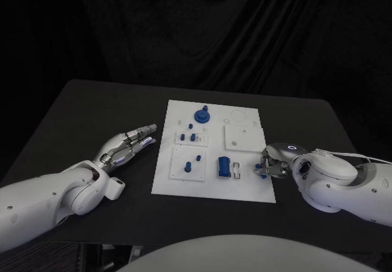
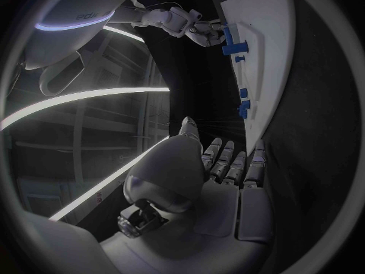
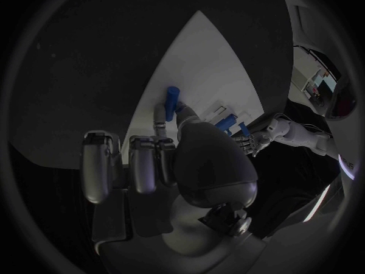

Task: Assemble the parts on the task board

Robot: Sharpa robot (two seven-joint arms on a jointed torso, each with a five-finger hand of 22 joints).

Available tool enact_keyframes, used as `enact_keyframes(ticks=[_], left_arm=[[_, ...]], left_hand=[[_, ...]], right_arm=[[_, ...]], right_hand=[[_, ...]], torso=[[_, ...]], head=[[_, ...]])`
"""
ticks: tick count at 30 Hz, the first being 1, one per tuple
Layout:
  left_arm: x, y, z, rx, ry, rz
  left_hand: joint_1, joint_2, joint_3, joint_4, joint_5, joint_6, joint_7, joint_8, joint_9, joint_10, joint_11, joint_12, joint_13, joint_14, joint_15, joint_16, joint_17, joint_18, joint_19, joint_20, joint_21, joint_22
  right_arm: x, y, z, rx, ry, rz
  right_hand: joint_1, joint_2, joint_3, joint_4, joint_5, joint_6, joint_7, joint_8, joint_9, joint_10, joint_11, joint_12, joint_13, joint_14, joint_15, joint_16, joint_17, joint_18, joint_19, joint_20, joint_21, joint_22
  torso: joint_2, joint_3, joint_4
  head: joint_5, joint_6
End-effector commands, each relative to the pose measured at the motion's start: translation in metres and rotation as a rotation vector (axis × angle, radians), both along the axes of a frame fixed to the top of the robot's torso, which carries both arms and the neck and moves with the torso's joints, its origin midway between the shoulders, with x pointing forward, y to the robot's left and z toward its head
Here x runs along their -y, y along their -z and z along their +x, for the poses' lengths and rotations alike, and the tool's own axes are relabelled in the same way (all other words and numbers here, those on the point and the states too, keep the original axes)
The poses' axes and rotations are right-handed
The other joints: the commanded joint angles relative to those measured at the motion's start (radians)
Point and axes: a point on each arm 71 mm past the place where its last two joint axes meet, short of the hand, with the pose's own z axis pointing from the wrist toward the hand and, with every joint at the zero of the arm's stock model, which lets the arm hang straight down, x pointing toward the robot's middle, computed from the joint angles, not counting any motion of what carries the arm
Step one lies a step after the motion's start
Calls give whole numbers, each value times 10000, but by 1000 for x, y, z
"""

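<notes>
Progress: partway, you judge | task board (image 1: 245,187) mid-worktop, several blue parts (image 1: 223,167) already standing in it | right hand (image 1: 273,163) pinches a small blue peg (image 3: 172,95) over the board's right edge, not yet seated | left hand (image 1: 131,143) spread, empty, beside board.

We count one white task board (image 1: 214,187) on the tabletop (image 1: 98,107), two silver hands, left hand (image 1: 131,145) and right hand (image 1: 273,162), and about eight blue parts on the task board; the smallest are hard to separate.
</notes>
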Motion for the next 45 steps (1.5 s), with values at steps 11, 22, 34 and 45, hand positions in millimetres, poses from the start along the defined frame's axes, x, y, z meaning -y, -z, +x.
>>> enact_keyframes(ticks=[11,22,34,45], left_arm=[[3,-2,-1,334,194,-389],[5,-2,-1,324,211,-392],[6,-2,0,329,230,-400],[7,-1,0,314,255,-409]], left_hand=[[68,1,66,-6,-11,21,14,23,8,17,72,55,13,41,-10,47,12,111,69,-9,60,-8],[95,-5,76,-10,-12,-3,13,19,5,19,78,57,13,41,-7,47,12,110,71,-8,64,-4],[95,-5,76,-10,-12,-3,13,19,5,19,78,57,13,41,-7,47,12,110,71,-8,64,-4],[95,-5,76,-10,-12,-3,13,19,5,19,78,57,13,41,-7,47,12,110,71,-8,64,-4]], right_arm=[[6,-6,-3,-523,1653,2062],[5,-10,0,-2511,4020,4781],[-7,-2,5,-3594,4708,5792],[-18,1,10,-3710,4411,5928]], right_hand=[[-351,-1155,3679,-311,68,625,-48,-925,278,1037,-94,26,2631,945,-114,-24,2108,-99,668,-138,70,2353],[-658,-1274,4139,-352,46,651,-36,-1011,428,1037,-84,26,2631,936,-110,-41,2057,-89,650,-131,34,2340],[-816,-1282,4274,-381,32,555,-3,-1068,497,1037,-58,26,2631,930,-93,-52,2025,-80,633,-121,0,2328],[-1004,-1274,4277,-381,-4,492,31,-1090,579,1037,-26,26,2631,924,-66,-63,1995,-58,589,-100,-86,2298]], torso=[[-16,4,-10],[-10,-16,11],[-11,-29,42],[9,-24,16]], head=[[-4,-1],[49,-1],[4,-1],[55,-1]])
